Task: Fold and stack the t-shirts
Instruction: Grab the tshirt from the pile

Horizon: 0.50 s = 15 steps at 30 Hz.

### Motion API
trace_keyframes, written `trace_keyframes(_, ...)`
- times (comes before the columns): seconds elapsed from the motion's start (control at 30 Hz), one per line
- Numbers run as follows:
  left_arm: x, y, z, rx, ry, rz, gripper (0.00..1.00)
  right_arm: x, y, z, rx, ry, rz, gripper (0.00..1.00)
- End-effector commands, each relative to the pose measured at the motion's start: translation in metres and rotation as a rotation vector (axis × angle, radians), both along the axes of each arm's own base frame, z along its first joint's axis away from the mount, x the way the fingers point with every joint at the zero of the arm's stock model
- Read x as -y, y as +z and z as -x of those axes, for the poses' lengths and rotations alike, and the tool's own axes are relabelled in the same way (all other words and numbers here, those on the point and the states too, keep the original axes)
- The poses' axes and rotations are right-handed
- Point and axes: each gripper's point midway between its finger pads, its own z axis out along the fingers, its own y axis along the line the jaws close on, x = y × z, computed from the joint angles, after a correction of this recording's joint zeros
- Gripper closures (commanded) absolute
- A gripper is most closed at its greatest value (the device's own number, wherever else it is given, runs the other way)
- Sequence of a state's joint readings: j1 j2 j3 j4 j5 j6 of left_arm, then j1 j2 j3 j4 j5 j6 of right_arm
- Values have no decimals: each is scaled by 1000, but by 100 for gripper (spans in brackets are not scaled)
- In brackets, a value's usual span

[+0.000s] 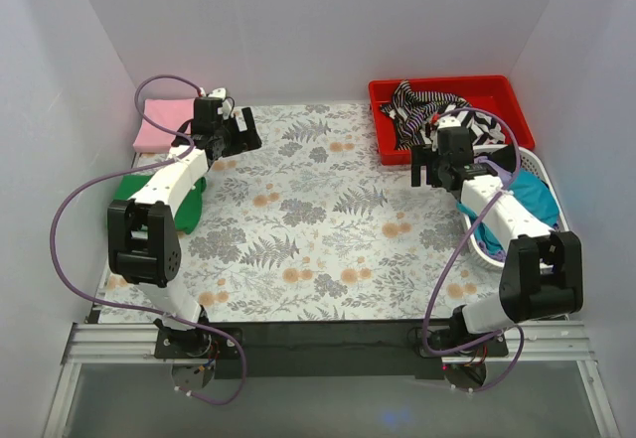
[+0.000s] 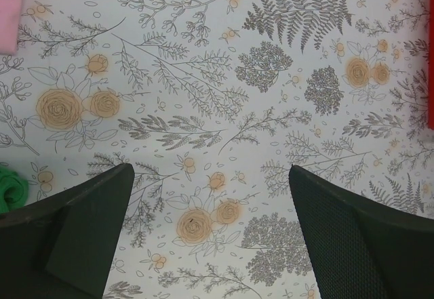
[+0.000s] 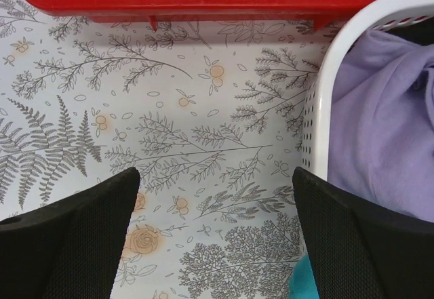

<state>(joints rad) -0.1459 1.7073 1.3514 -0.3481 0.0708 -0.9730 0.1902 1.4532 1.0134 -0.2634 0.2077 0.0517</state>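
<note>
Both pincers wide open, nothing held. left gripper (image 2: 210, 177) over floral tablecloth (image 2: 203, 75), right gripper (image 3: 217, 177) beside white basket (image 3: 317, 109). teal t-shirt (image 1: 535, 203) crumpled in basket. Looks soft, light, floppy, so I'd pinch a raised fold.

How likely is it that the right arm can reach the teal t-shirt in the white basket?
Probably yes. The right gripper is open, holding nothing, just beside the white basket; the teal t-shirt lies exposed there, with nothing over it but the arm itself.
</note>
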Motion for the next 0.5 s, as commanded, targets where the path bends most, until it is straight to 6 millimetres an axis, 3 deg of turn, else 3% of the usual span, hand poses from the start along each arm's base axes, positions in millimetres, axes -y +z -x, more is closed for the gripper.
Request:
trace_keyframes(0.0,2,25,-7,64,-1,13,2,11,25,-8,45,-60,31,2)
trace_keyframes(0.07,0,31,-9,75,25,25,2,10,28,-12,29,-50,39,2)
trace_keyframes(0.1,-1,31,-9,73,37,27,2,14,16,-10,-28,-78,48,2)
trace_keyframes(0.13,-3,29,-10,66,53,29,2,15,22,-16,-22,-104,41,2)
trace_keyframes(0.23,-12,19,-11,7,118,4,2,14,16,-23,-39,-137,22,2)
trace_keyframes(0.33,-24,3,-13,-75,193,-13,2,32,25,-37,3,-228,84,2)
trace_keyframes(0.47,-15,2,-8,-79,143,18,2,68,36,-49,54,-390,164,1)
